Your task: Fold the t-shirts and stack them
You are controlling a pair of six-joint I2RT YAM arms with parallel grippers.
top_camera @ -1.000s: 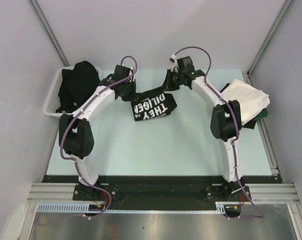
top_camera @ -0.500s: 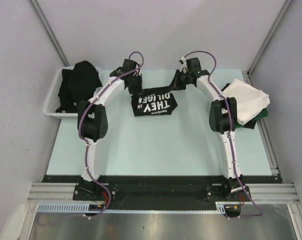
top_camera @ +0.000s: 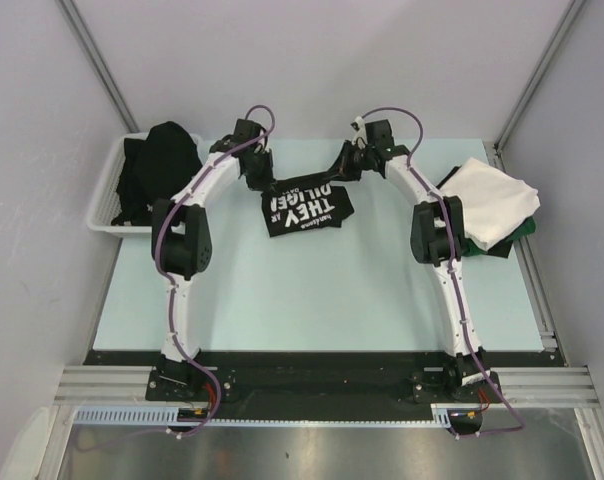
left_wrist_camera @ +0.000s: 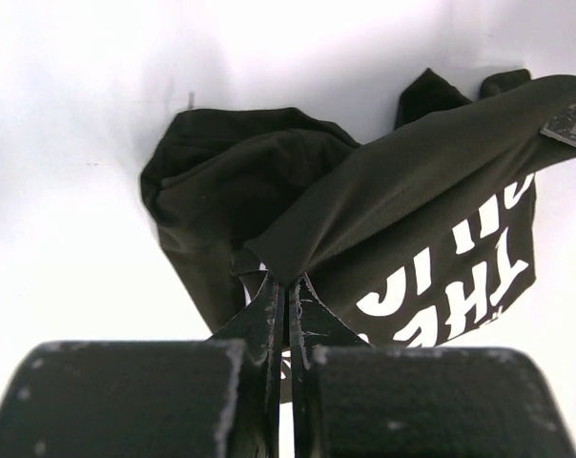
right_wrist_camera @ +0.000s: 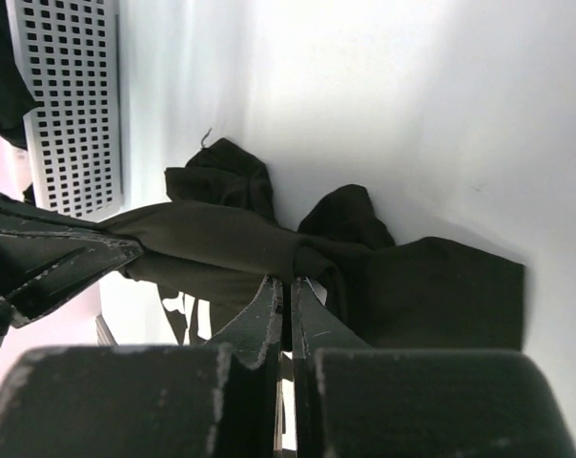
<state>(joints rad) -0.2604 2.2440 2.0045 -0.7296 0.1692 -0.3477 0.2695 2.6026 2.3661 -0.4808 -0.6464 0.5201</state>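
- Step in hand: folding the lettered black t-shirt (top_camera: 307, 208). It lies at 12 o'clock on the bench (top_camera: 302, 290), white lettering up, with its far edge raised off the surface.
- Left claw (left_wrist_camera: 286, 284): clenched on a pinch of that black fabric, jaws together. The cloth runs taut from it toward the other arm.
- Right claw (right_wrist_camera: 288, 283): likewise clenched on the same shirt, with folds bunched just beyond its tips.
- The held edge spans between the two claws; the rest of the shirt sags to the bench.
- Elsewhere: black t-shirts (top_camera: 162, 155) are heaped in the white slotted basket (top_camera: 104, 200) at 10 o'clock. A folded white t-shirt (top_camera: 494, 198) tops the stack at 2 o'clock, with a dark green t-shirt (top_camera: 527, 228) showing under it.
- Next move, by my reading: both claws open and let go of the edge where it is. Uneven release would likely skew the fold.
- Against a second ago: the left arm's elbow now sits farther in and closer to 12 o'clock. The shirt lies slightly farther from the bases. Basket and stack are unchanged, and both claws keep their grip.
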